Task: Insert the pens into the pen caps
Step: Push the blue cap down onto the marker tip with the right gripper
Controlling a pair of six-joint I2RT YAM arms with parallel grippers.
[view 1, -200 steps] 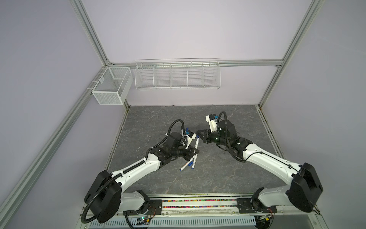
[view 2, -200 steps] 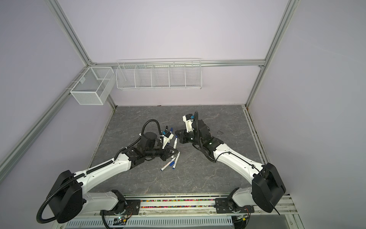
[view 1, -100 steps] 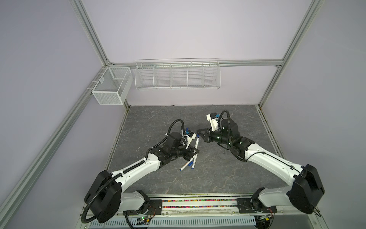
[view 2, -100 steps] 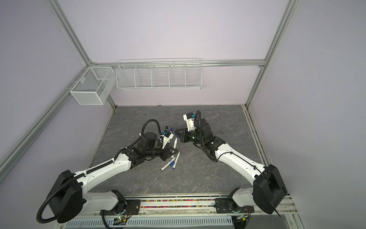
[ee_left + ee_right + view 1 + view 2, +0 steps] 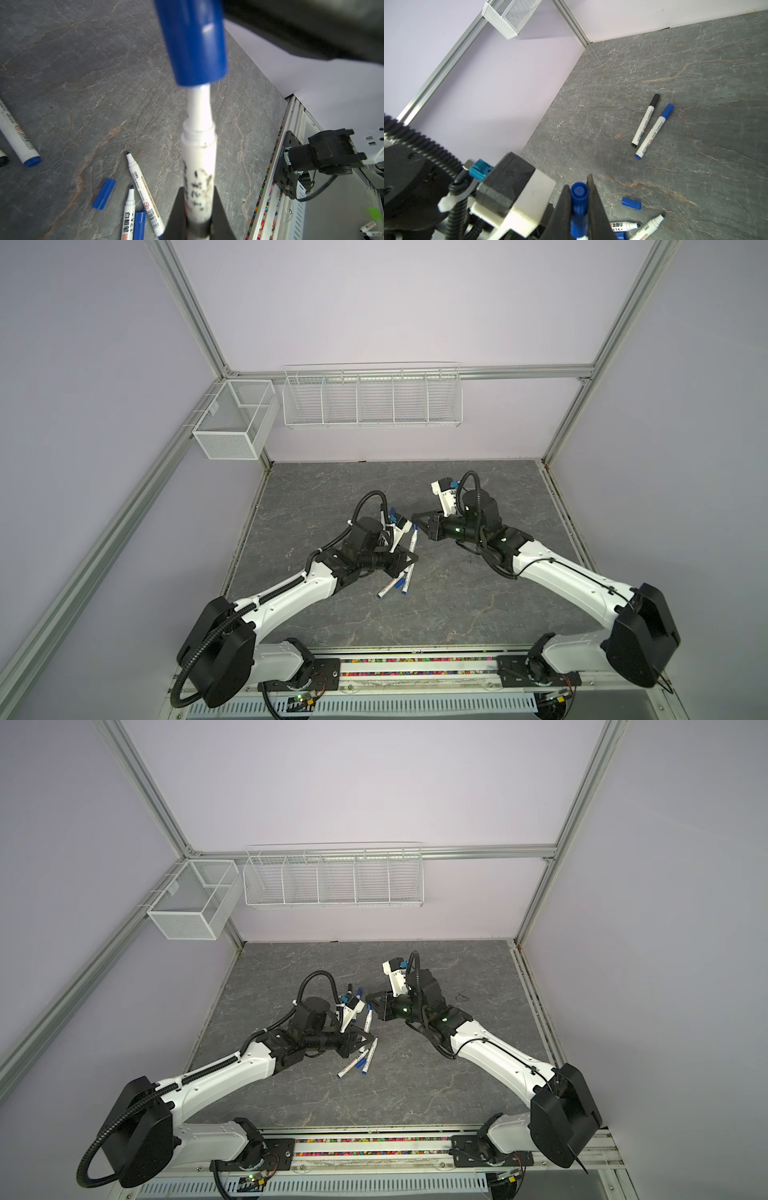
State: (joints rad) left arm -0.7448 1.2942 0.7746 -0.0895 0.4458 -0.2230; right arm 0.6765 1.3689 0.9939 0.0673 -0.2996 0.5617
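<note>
- In both top views the right gripper (image 5: pixel 416 518), clamped on the blue cap (image 5: pixel 193 41), sits slightly farther from the robot base than a second ago.
- It has closed in on the left gripper (image 5: pixel 411 559), and the cap's mouth now meets the tip of the pen (image 5: pixel 199 166) held there.

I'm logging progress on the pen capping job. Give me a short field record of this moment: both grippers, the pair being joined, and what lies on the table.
left gripper: shut on held pen
right gripper: shut on blue cap
fit: nib end inside cap, not seated to the shoulder
lying capped: black-capped pen, blue-capped pen
lying open: two uncapped pens
spare: two loose blue caps
</note>
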